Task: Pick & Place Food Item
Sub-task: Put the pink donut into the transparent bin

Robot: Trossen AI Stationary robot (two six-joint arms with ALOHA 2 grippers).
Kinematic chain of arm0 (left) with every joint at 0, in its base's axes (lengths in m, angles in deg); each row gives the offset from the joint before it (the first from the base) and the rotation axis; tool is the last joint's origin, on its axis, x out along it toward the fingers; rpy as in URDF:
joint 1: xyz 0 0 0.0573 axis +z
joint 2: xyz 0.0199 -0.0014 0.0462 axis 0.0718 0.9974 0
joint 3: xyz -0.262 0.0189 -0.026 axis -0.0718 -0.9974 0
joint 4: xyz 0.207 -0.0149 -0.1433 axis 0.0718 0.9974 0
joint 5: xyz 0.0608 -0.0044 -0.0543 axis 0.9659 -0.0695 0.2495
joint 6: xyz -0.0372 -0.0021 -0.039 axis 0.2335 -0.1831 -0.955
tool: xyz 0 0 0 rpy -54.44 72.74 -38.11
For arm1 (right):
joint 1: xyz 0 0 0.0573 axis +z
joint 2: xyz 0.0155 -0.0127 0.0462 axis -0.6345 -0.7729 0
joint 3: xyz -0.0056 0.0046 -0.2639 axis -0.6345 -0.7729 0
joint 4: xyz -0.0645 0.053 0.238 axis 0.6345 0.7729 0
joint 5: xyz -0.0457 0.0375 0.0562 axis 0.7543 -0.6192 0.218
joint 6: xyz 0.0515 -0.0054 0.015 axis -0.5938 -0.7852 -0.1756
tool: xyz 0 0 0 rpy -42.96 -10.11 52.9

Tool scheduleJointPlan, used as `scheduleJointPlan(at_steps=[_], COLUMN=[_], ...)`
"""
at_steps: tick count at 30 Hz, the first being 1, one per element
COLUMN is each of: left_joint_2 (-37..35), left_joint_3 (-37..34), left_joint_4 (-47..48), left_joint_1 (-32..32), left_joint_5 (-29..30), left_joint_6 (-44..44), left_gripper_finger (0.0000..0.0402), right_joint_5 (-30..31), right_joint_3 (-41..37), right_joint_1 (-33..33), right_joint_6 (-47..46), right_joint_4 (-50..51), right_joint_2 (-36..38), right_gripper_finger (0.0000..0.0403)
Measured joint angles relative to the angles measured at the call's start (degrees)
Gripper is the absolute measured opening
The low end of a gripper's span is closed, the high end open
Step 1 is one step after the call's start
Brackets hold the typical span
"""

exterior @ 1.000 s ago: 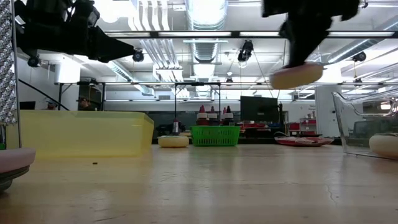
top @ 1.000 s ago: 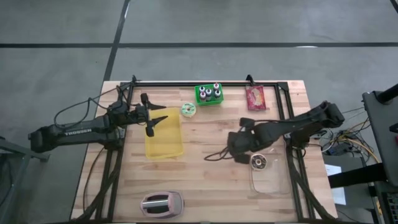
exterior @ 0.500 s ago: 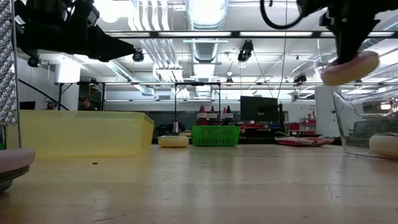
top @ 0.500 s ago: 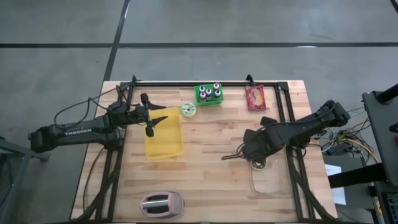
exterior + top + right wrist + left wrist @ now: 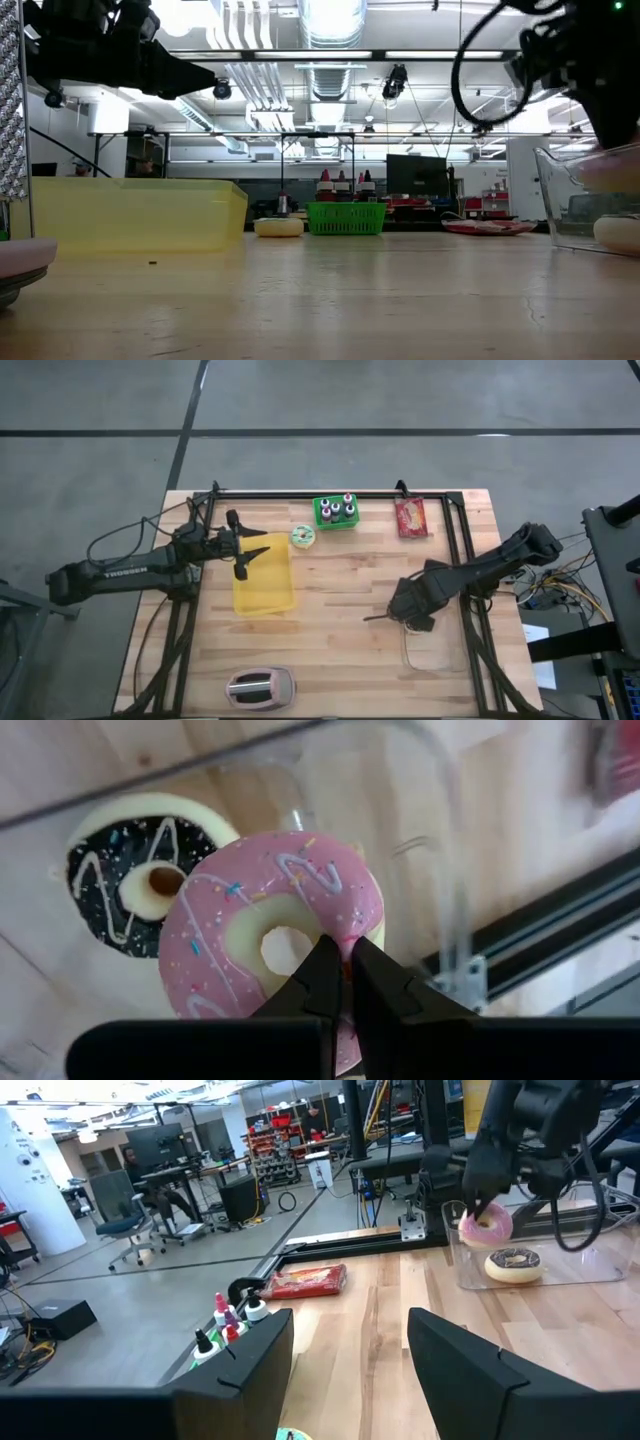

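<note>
My right gripper (image 5: 415,610) is shut on a pink-iced doughnut (image 5: 270,935). It hangs at the open top of a clear plastic container (image 5: 440,652) at the table's right. A chocolate-iced doughnut (image 5: 140,880) lies on the container's floor beside and below it. The low view shows the pink doughnut (image 5: 610,170) just under the container's rim, above the other doughnut (image 5: 617,232). My left gripper (image 5: 350,1370) is open and empty above the far end of a yellow bin (image 5: 264,582) at the table's left. My right gripper pinches the pink doughnut's ring (image 5: 345,925) between its two fingers. One fingertip (image 5: 322,960) is at the edge of the hole and the other at the outer rim. The fingers come from above. The doughnut is lifted clear, iced face up, a little tilted.
A green basket of small bottles (image 5: 335,510), a small green-and-white-iced doughnut (image 5: 303,536) and a red packet (image 5: 411,517) stand along the far edge. A pink toaster (image 5: 262,686) sits at the near edge. Black frame rails (image 5: 452,530) run beside the container.
My right gripper has carried the pink doughnut toward the table's right and near edges. It then went down, from above the bare table to just inside the clear container's top. It has stayed shut on the doughnut.
</note>
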Motion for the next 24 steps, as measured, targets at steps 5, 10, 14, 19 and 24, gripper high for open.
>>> scheduleJointPlan(at_steps=[5, 10, 14, 19, 24], left_joint_2=[0.00, 0.00, 0.00, 0.00, 0.00], left_joint_3=[0.00, 0.00, 0.00, 0.00, 0.00], left_joint_4=[0.00, 0.00, 0.02, 0.02, 0.02], left_joint_1=[0.00, 0.00, 0.00, 0.00, 0.00], left_joint_5=[0.00, 0.02, 0.02, 0.02, 0.02], left_joint_6=[0.00, 0.00, 0.00, 0.02, 0.02], left_gripper_finger=[0.0202, 0.0202, 0.0202, 0.0202, 0.0202], right_joint_5=[-1.43, -1.43, -1.97, -2.40, -2.35], right_joint_3=[-4.73, -7.24, -7.73, -7.06, -6.23], right_joint_1=[-0.01, -0.03, -0.03, -0.03, -0.01], right_joint_6=[0.09, -0.30, -2.00, -3.89, -4.50], right_joint_4=[-4.25, -6.42, -7.37, -7.40, -7.31], right_joint_2=[0.02, 0.04, 0.07, 0.10, 0.11], right_gripper_finger=[0.0008, 0.0012, 0.0029, 0.0073, 0.0135])
